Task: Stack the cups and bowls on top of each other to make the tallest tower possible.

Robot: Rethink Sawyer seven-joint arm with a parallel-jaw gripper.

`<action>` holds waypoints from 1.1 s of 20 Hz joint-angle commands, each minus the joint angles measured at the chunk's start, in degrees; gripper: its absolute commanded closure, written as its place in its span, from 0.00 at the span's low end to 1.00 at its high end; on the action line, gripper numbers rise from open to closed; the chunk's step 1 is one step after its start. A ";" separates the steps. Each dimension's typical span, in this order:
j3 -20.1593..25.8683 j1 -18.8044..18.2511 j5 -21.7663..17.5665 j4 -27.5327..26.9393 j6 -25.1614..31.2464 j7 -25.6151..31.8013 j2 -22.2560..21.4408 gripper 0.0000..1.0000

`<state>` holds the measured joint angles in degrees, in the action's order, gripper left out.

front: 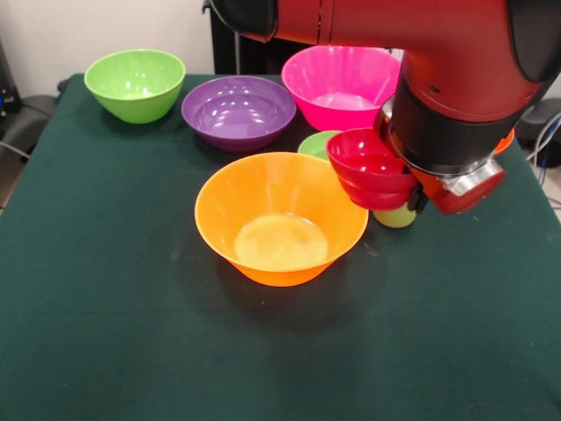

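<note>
The tower (375,168) is a tilted nest of red bowls, mouth facing up and left, with the yellow-green cup (395,216) poking out below. It is held up in the air by my gripper, which is mostly hidden. I cannot see whether the cup's base touches the table. The big orange bowl (279,219) stands just left of the tower at the table's middle. A small green bowl (314,143) peeks out behind them. The pink bowl (340,85), purple bowl (238,111) and lime green bowl (134,83) line the far side.
The red and black arm (438,79) fills the upper right and hides the table behind it. An orange rim (506,140) shows past the arm's right side. The table (105,333) has a dark green cloth, with open cloth across the near half.
</note>
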<state>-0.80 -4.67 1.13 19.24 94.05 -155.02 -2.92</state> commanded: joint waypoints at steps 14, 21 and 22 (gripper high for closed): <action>-2.51 4.23 5.82 8.93 1.36 -17.31 -1.09 1.00; -4.42 5.88 7.22 13.61 -0.86 -18.63 -2.65 1.00; -4.81 6.28 7.40 14.25 -0.95 -19.00 -2.82 1.00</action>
<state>-6.32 -0.87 8.11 23.28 94.03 -159.12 -4.42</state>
